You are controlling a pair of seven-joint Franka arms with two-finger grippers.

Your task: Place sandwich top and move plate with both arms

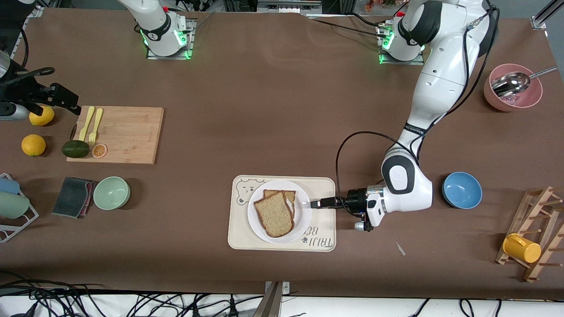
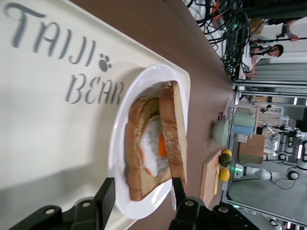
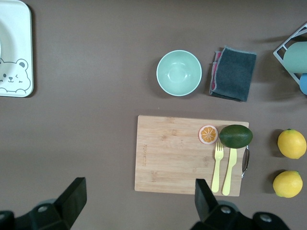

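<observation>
While the right gripper [image 3: 136,203] waits wide open above the table, sandwich top [image 1: 274,214] lies on egg slice (plate [image 1: 301,220], tray [image 1: 238,235]); left gripper [image 1: 313,204] alongside, fingers parted, empty.

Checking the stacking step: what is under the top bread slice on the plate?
Under the top bread slice lies a fried egg on a second bread slice, all on the white plate. Most of the egg is covered.

Three bowls [image 1: 111,193] — two lemons [image 1: 33,145] — perhaps two bread slices [image 1: 274,214].
</observation>
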